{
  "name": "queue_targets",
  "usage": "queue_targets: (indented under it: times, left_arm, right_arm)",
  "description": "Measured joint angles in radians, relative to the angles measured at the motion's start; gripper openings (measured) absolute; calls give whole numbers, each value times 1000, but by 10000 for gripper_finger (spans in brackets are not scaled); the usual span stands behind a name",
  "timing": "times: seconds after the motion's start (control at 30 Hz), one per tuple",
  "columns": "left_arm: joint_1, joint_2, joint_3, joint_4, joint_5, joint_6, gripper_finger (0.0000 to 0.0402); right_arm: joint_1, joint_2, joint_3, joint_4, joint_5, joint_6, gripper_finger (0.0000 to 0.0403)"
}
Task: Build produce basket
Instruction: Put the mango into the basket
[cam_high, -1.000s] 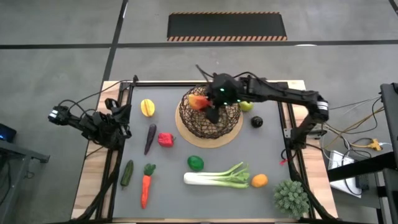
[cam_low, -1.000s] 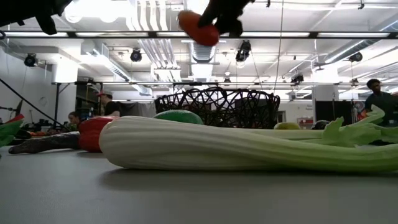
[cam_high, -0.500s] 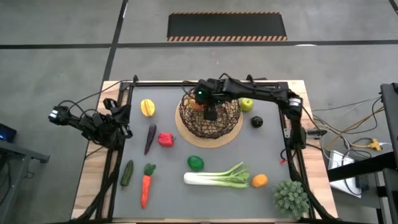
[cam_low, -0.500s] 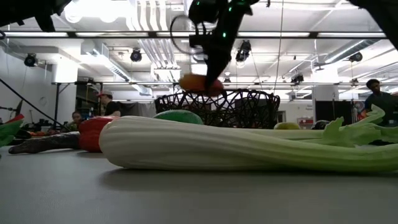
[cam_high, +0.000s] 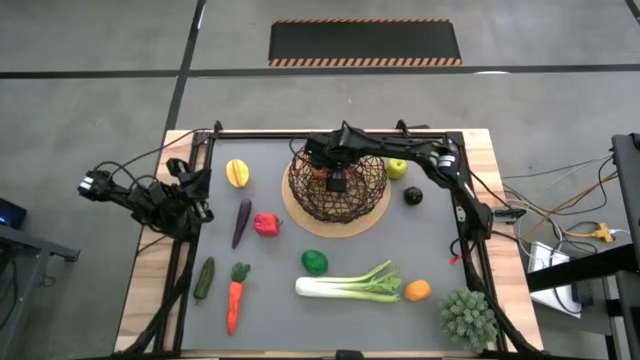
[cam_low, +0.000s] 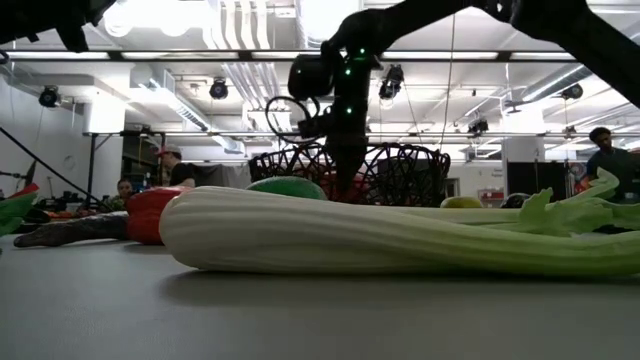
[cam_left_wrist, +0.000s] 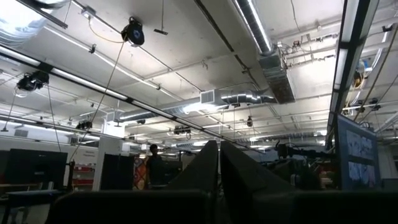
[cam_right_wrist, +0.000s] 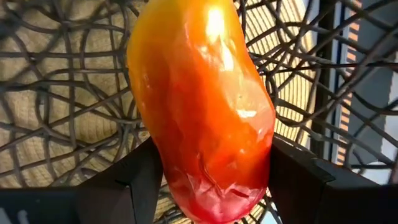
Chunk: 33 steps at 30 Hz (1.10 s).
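The right gripper (cam_high: 338, 180) is being held inside the basket (cam_high: 300, 190), clamped on an orange-red pepper (cam_right_wrist: 205, 106), which may be wedged in the lattice if released askew.

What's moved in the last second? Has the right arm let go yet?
The right gripper has come down from above the basket into its bowl, carrying the orange-red pepper. It has not let go: the fingers still clamp it. The left gripper and the produce on the mat have not moved.
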Motion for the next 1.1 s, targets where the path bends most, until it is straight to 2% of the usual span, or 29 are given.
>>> queue_targets:
  times: [0.6, 0.7, 0.93, 1.1]
  left_arm:
    - [0, 0, -1, -1, -2, 0, 0]
    - [0, 0, -1, -1, -3, 0, 0]
    - [0, 1, -1, -1, -4, 0, 0]
    - [0, 1, -1, -1, -4, 0, 0]
  right_arm:
    - [-9, 51, -1, 26, 0, 42, 229]
    - [-10, 51, -1, 28, -1, 74, 247]
    - [-18, 51, -1, 29, 0, 123, 318]
    - [-19, 48, 19, 10, 0, 132, 348]
